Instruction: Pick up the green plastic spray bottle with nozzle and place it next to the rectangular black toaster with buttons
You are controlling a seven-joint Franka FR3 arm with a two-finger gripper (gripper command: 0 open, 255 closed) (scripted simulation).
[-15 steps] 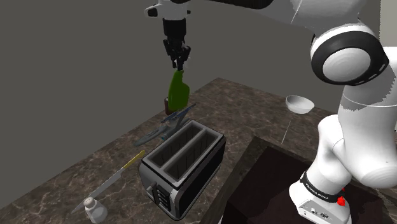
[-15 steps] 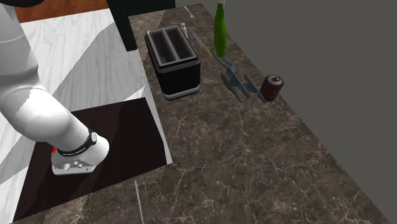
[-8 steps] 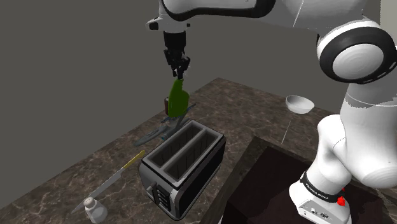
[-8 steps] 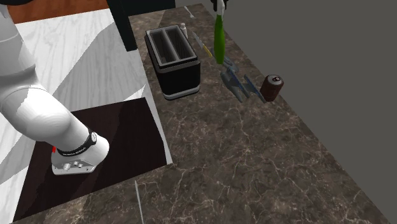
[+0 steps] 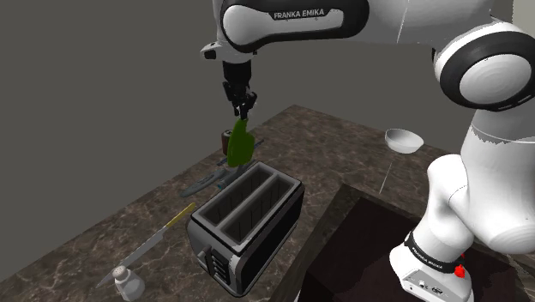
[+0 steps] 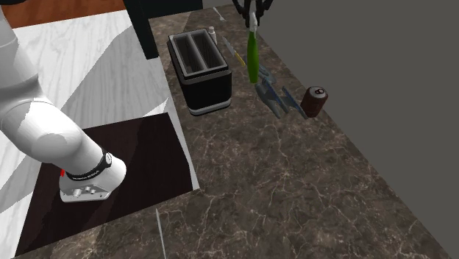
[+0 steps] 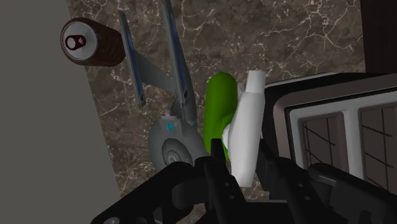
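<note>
Caution: tipping risk
Pincer clamped the spray bottle at its nozzle; landing on the model ship beside the toaster risked toppling.

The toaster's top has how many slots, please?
2, side by side in the toaster's top: one slot on the side towards the green bottle, the other slot towards the robot's stand. None look hidden.

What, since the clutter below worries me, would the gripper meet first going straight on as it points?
Its held green spray bottle would land first, probably on the counter between the grey spaceship model and the toaster; depth is unclear.
</note>
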